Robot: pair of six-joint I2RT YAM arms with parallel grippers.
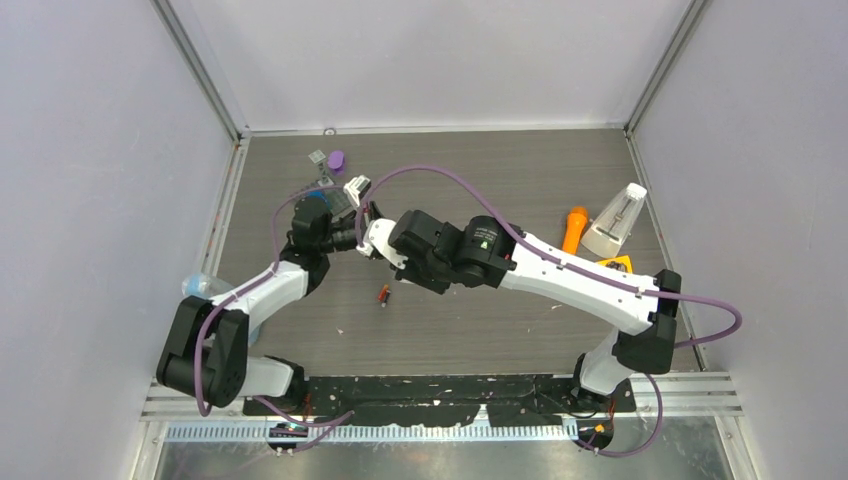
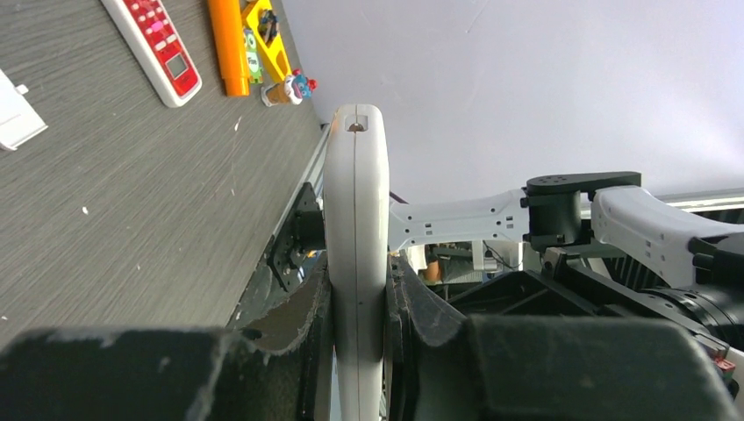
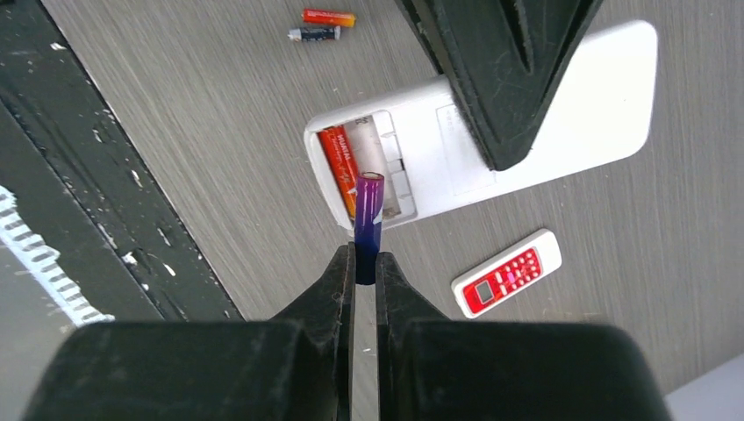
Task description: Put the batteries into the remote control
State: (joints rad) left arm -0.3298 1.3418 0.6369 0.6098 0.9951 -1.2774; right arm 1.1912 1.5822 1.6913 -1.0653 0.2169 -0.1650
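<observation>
Left claw: your left gripper [image 2: 358, 338] is clamped narrow on the white remote control [image 2: 355, 219]. The remote stands edge-on between the black fingers [image 2: 298, 320].
Right claw: your right gripper [image 3: 366, 263] is nearly closed, pinching the purple-blue battery [image 3: 368, 210] by its near end. The battery points toward 12 o'clock in the right wrist view.
Remote control: in the right wrist view it [image 3: 561, 105] shows its back, with the battery compartment [image 3: 382, 162] open at its 8 o'clock end. A black finger of the left gripper crosses its middle. In the overhead view you find it [image 1: 357, 187] at 10 o'clock from the table's centre.
Compartment contents: an orange battery [image 3: 336, 162] lies in the slot nearest the remote's end. The held battery's free tip overlaps the slot beside it, and you cannot tell whether it touches.
Loose batteries: two lie side by side on the table [image 3: 219, 132], one orange and one dark [image 3: 329, 17], at 11 o'clock from the compartment. Overhead they appear [image 1: 383, 295] at 6 o'clock from the two grippers.
Small red remote: it lies flat on the table [image 3: 507, 272] at 4 o'clock from the held battery.
Orange cylinder: it lies [image 1: 574, 228] well apart at 3 o'clock from the grippers, with a yellow toy [image 2: 263, 31] just beside it in the left wrist view.
</observation>
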